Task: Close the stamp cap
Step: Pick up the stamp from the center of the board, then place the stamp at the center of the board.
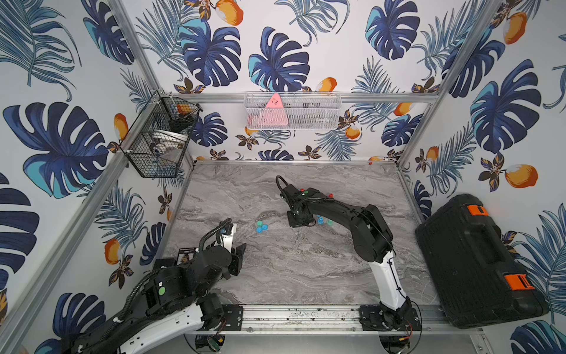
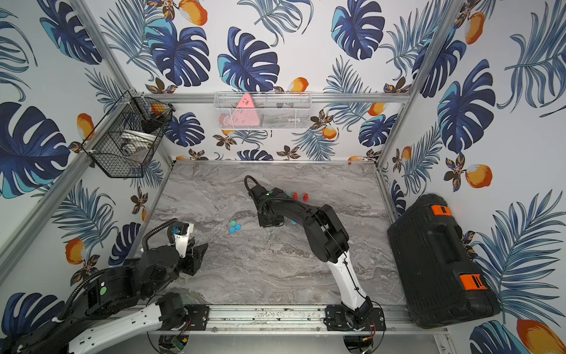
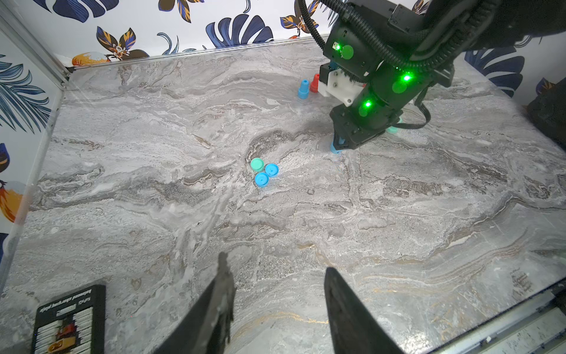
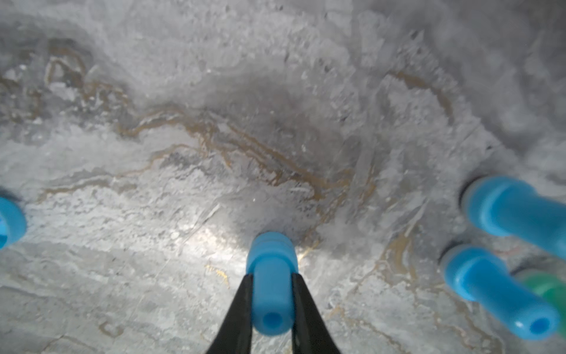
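In both top views a cluster of three loose caps (image 1: 262,227) (image 2: 235,227), one green and two blue, lay on the marble bench (image 1: 291,275) (image 2: 260,275); the right jaws pointed down at the bench near the cluster, on its right-arm side, while the left jaws hung well apart from it on the opposite side. In the left wrist view the left jaws stood apart with nothing between them, and beyond the cluster (image 3: 263,171) the blue stamp (image 3: 334,149) showed under the right jaws. In the right wrist view those jaws were clamped on the blue stamp (image 4: 271,285), which stood upright on the bench.
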`<state>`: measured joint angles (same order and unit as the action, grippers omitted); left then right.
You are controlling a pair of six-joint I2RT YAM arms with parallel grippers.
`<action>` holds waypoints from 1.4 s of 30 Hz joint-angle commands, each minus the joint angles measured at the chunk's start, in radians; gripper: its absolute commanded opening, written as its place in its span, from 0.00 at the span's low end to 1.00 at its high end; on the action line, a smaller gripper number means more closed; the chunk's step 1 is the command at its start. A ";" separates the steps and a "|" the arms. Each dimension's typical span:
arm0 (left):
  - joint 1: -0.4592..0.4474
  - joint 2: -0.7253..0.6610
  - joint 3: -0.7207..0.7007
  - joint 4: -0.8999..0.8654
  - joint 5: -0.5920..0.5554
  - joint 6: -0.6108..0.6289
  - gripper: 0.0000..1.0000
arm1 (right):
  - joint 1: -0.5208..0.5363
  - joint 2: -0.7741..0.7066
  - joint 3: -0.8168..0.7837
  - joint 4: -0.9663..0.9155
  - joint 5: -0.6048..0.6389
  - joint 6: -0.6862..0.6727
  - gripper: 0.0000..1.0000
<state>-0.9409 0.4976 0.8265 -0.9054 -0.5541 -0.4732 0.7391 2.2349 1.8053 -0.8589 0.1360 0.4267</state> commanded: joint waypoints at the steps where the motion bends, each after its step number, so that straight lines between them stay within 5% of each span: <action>1: 0.001 -0.004 0.000 0.005 -0.015 0.000 0.52 | -0.025 0.013 0.046 -0.069 0.010 -0.030 0.22; 29: 0.001 -0.001 0.001 0.005 -0.016 0.002 0.52 | -0.422 -0.096 0.109 -0.110 0.004 -0.111 0.22; 42: 0.001 -0.004 0.000 0.006 -0.017 0.002 0.52 | -0.487 -0.002 0.130 -0.093 -0.007 -0.105 0.22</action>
<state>-0.9409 0.4942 0.8265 -0.9054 -0.5541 -0.4732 0.2562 2.2169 1.9198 -0.9585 0.1291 0.3222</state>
